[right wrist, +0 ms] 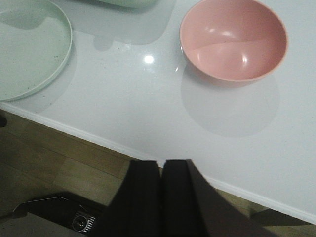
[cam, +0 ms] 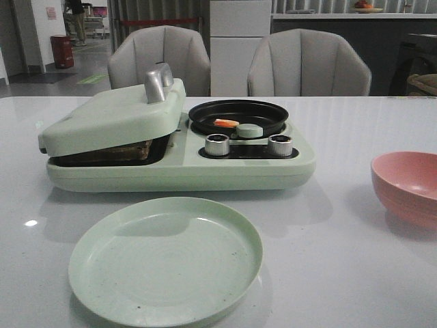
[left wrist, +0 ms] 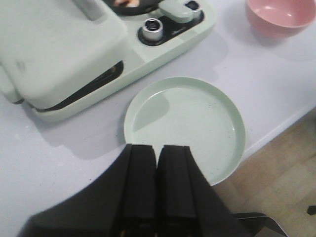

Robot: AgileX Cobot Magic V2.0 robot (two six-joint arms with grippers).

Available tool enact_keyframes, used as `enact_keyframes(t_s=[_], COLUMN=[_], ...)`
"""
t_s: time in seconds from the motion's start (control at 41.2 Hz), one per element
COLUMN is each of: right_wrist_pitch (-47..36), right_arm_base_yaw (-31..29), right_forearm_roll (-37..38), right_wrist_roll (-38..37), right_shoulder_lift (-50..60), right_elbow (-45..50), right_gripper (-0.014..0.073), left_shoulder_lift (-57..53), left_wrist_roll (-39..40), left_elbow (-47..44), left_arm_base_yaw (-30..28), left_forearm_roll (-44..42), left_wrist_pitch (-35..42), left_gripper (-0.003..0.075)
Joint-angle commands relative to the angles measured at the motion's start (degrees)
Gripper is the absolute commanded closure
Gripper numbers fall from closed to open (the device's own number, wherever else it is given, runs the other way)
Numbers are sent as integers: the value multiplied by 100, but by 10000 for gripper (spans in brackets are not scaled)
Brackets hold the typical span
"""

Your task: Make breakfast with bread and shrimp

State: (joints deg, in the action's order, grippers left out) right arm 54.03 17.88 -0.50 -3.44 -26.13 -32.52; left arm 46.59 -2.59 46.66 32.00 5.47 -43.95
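Note:
The bread (cam: 121,152) lies inside the pale green breakfast maker (cam: 177,164), under its lowered lid (cam: 116,116); only a brown edge shows. The small orange-pink shrimp (cam: 226,124) rests in the black pan (cam: 238,116) on the machine's right half, also glimpsed as the shrimp (left wrist: 124,3) in the left wrist view. My left gripper (left wrist: 157,148) is shut and empty above the near rim of the green plate (left wrist: 183,126). My right gripper (right wrist: 162,163) is shut and empty over the table's front edge (right wrist: 98,138). Neither gripper appears in the front view.
A round green plate (cam: 166,258) sits in front of the machine. A pink bowl (cam: 408,186) stands at the right, also seen as the bowl (right wrist: 233,39) beyond my right gripper. Two metal knobs (cam: 217,145) face forward on the machine. Two chairs stand behind the table.

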Motion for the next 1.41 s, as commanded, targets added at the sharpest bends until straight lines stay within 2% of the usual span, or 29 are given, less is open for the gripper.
enact_keyframes(t_s=[0.0, 0.34, 0.413, 0.559, 0.753, 0.875, 1.045, 1.215, 1.385], right_wrist_pitch=[-370, -370, -364, -365, -365, -365, -365, -365, -365], right_arm_base_yaw=[3, 3, 3, 3, 3, 3, 3, 3, 3], right_forearm_roll=[50, 50, 50, 50, 50, 50, 50, 50, 50], right_wrist_roll=[-7, -7, -7, -7, -7, -7, -7, -7, -7], right_shoulder_lift=[-38, -38, -38, -38, -38, -38, -38, -38, -38], right_elbow=[-146, -146, -146, -146, -146, -146, -146, -146, -146], right_gripper=[579, 579, 579, 579, 579, 579, 579, 579, 579], left_shoulder_lift=[10, 36, -300, -1265, -2859, -3757, -4506, -4787, -4787], left_wrist_roll=[349, 349, 313, 313, 313, 313, 313, 313, 313], left_elbow=[169, 130, -25, -993, -2591, -3435, -4389, -4858, -4844], left_arm_base_yaw=[27, 40, -10, -820, -1945, -2364, -2596, -2596, -2596], left_forearm_roll=[-151, -176, -728, -975, -306, -100, -90, -105, -263], left_wrist_pitch=[449, 528, 686, 1654, 2586, 2956, 3732, 4279, 4178], left_gripper=[619, 619, 619, 619, 619, 619, 619, 619, 619])
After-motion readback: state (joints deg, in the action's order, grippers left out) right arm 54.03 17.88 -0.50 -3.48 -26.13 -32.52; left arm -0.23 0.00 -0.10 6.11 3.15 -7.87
